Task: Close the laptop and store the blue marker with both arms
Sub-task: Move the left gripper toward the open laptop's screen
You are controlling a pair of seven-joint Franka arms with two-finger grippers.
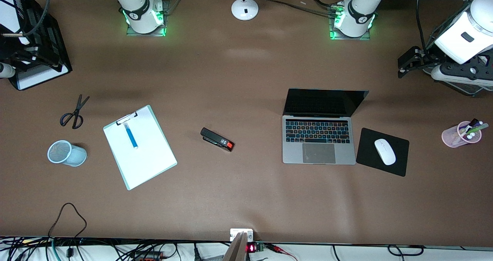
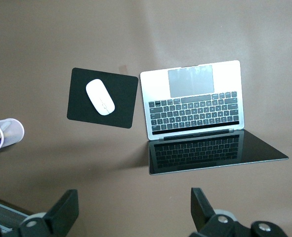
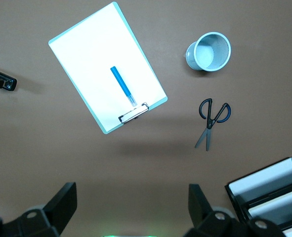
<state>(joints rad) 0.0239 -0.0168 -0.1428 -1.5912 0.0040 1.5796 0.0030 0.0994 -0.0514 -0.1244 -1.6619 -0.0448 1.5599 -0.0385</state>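
Two cups point(image 1: 66, 153) — blue mesh empty, pink w/ pens point(image 1: 461, 134) — both arms' jaws released.

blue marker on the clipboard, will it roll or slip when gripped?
Likely rigid and light: the blue marker is a short slim stick. It looks round, lying flat on the smooth clipboard, so a nudge may roll or slide it. Its narrow body probably needs a centred pinch.
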